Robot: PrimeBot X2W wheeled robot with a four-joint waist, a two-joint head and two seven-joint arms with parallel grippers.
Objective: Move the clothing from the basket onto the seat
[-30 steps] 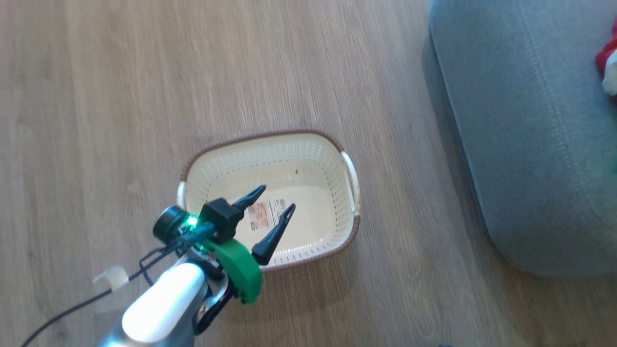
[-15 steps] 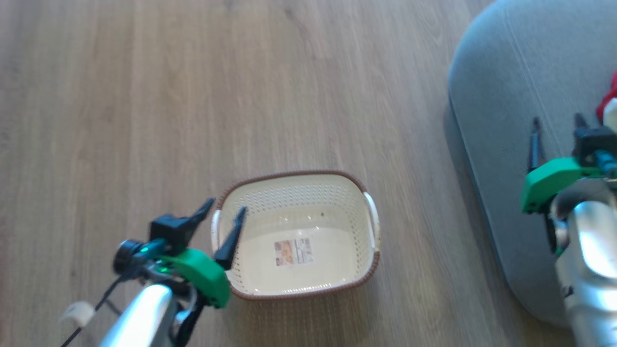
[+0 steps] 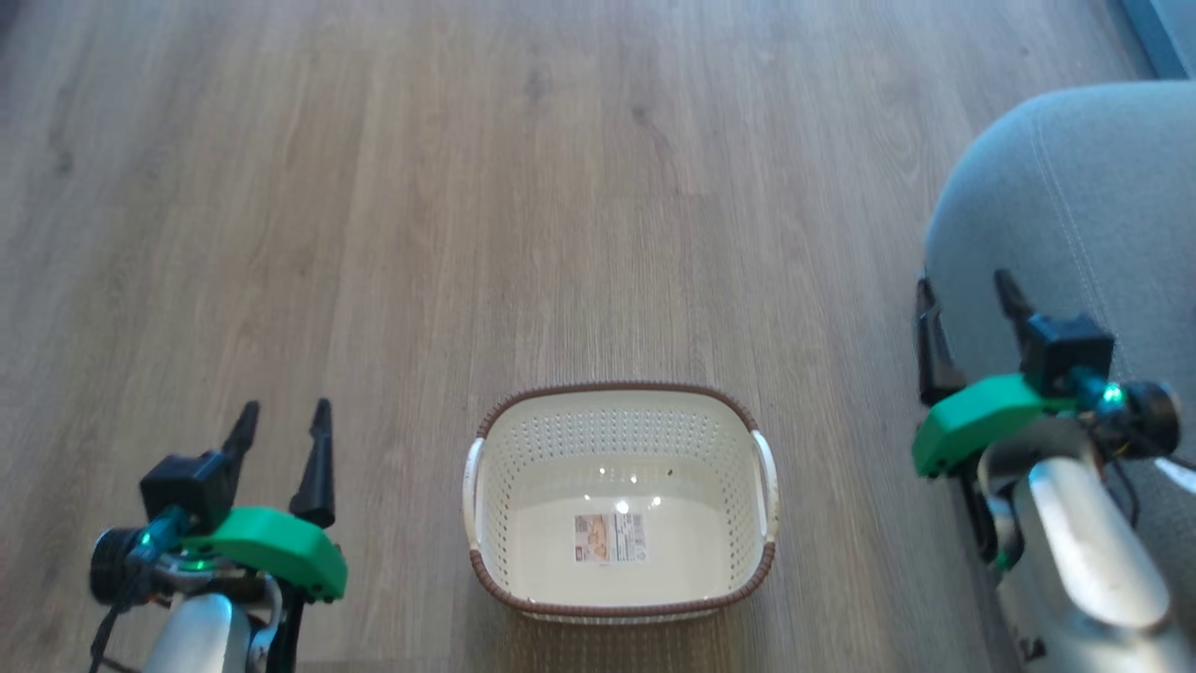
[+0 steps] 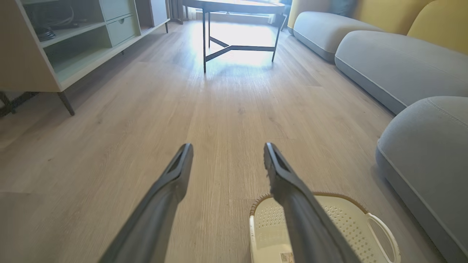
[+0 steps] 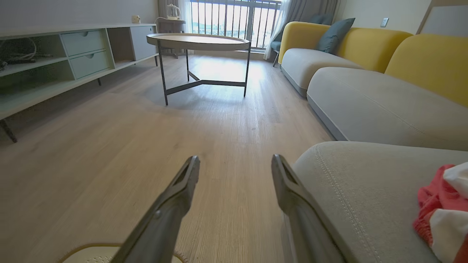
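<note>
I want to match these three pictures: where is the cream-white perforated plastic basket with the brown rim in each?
Head view: the cream-white perforated plastic basket is at bottom centre.
Left wrist view: basket at bottom edge, right of centre, cut off.
Right wrist view: a sliver of basket rim, bottom left.
Shared landmark: the large grey fabric seat cushion, right of the basket in all three.

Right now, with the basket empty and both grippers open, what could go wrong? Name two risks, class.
1. The right gripper hangs at the rounded corner of the seat, so a turn might drag a finger into the upholstery.
2. The clothing lies in a loose heap on the seat near that gripper; a careless swing could snag it and pull it off.
</note>
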